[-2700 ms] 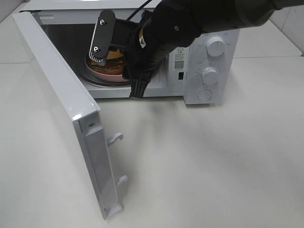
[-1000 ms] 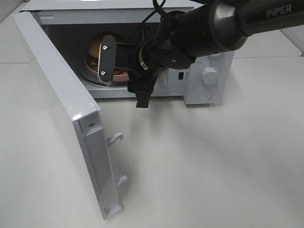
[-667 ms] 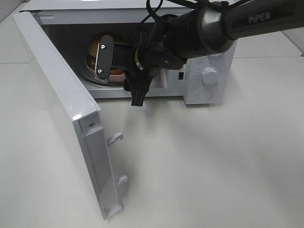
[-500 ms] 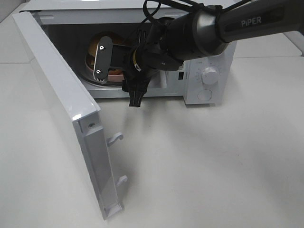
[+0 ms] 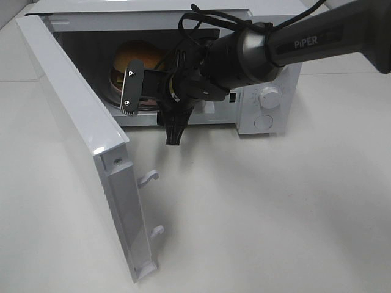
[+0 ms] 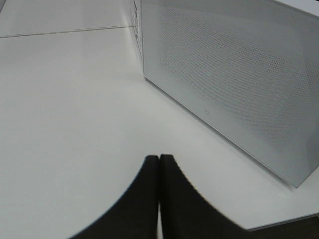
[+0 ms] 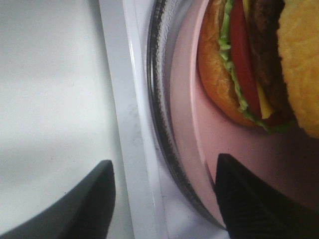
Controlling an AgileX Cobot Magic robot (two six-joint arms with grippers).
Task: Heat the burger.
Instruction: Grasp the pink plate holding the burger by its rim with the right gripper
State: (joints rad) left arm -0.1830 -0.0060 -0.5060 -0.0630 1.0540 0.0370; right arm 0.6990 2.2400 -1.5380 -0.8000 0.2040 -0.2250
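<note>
We find the burger (image 7: 249, 59) on its pink plate (image 7: 224, 144) inside the microwave (image 5: 287, 110), so loading looks nearly done. Right gripper (image 7: 164, 199) is spread, empty, at the opening; left gripper (image 6: 159, 167) is pressed together beside the open door (image 5: 73, 122). Next: close the right gripper at the plate's edge and adjust the plate.

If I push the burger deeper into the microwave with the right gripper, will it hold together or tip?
The burger is a tall stack of separate-looking layers, so a side push may shear them or tip the top bun. It sits on a smooth pink plate, so it could also slide. Moving the plate seems safer.
</note>
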